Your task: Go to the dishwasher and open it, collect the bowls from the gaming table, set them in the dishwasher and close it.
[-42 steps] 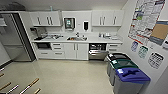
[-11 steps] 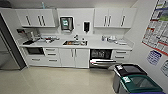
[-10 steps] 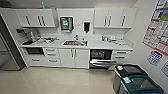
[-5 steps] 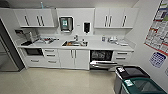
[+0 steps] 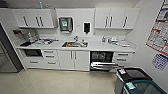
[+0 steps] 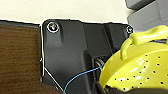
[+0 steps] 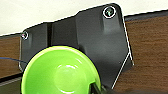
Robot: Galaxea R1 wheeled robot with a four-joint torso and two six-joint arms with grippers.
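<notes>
The dishwasher (image 5: 103, 60) sits under the white counter, right of the sink. Its steel door hangs partly open and the dark inside with racks shows. In the left wrist view a yellow perforated bowl (image 6: 140, 70) with a loop handle is close up, with my left gripper (image 6: 107, 88) shut on its rim. In the right wrist view a bright green bowl (image 7: 60, 72) faces up, and my right gripper (image 7: 96, 87) is shut on its edge. The gaming table is out of view.
Two bins stand at the lower right, one black-lidded (image 5: 133, 75) and one green-lidded (image 5: 146, 87), close to the dishwasher door. A steel fridge (image 5: 7, 55) stands at the left. White cabinets, a sink (image 5: 74, 44) and counter clutter line the back wall.
The camera has moved closer to the counter and shifted, so the dishwasher sits slightly farther right and the bins lower right. The dishwasher door stays open.
</notes>
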